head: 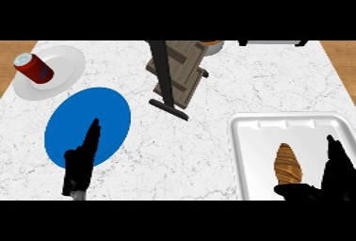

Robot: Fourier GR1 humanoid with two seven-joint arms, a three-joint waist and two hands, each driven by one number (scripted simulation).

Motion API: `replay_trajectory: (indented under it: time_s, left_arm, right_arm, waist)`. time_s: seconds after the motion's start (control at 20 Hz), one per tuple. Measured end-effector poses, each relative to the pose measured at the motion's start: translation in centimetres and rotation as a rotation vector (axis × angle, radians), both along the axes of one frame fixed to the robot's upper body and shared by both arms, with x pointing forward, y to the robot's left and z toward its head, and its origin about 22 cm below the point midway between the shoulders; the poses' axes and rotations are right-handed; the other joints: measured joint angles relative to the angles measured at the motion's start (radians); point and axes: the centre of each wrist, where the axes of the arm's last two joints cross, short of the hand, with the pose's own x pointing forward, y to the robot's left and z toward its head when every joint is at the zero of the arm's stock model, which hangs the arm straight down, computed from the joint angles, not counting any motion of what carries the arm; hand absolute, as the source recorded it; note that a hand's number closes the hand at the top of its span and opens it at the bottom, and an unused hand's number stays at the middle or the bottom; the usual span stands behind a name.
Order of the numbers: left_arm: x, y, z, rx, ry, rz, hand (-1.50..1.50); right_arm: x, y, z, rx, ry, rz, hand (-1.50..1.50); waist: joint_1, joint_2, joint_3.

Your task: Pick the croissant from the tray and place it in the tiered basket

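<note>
Croissant (287,164) lies on tray (250,141), left of right robot hand (334,176).

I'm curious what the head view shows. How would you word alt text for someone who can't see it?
A croissant lies in a white tray at the counter's right, with the robot's right hand open beside it. The left hand is open over a blue plate. Farther back stand a tiered basket and a red can on a white plate.

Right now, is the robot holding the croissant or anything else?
No, nothing is held. The right robot hand is open beside the croissant, which lies on the white tray. The left robot hand is open too, over the blue plate.
</note>
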Motion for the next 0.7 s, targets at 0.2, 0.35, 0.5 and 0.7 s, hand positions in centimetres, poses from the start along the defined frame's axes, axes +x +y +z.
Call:
replay_trajectory:
  time_s: [0.2,0.35,0.5,0.7]
  left_arm:
    - [-0.2,0.2,0.3,0.005,0.001,0.011,0.0]
    - [0.0,-0.2,0.4,0.004,0.004,0.015,0.0]
    - [0.1,-0.2,0.1,0.008,0.001,0.016,0.0]
    - [0.1,-0.2,0.3,0.01,0.002,0.017,0.0]
  right_arm:
    - [1.1,0.1,-0.8,0.009,0.051,0.003,-1.5]
    - [1.6,0.2,-2.0,0.018,0.119,-0.004,-1.5]
    - [2.2,0.3,-2.1,0.035,0.156,-0.006,-1.5]
    - [2.9,0.4,-2.5,0.05,0.193,-0.006,-1.5]
  waist:
    - [-0.003,0.0,0.0]
    - [-0.005,0.0,0.0]
    - [-0.007,0.0,0.0]
    - [-0.008,-0.001,-0.001]
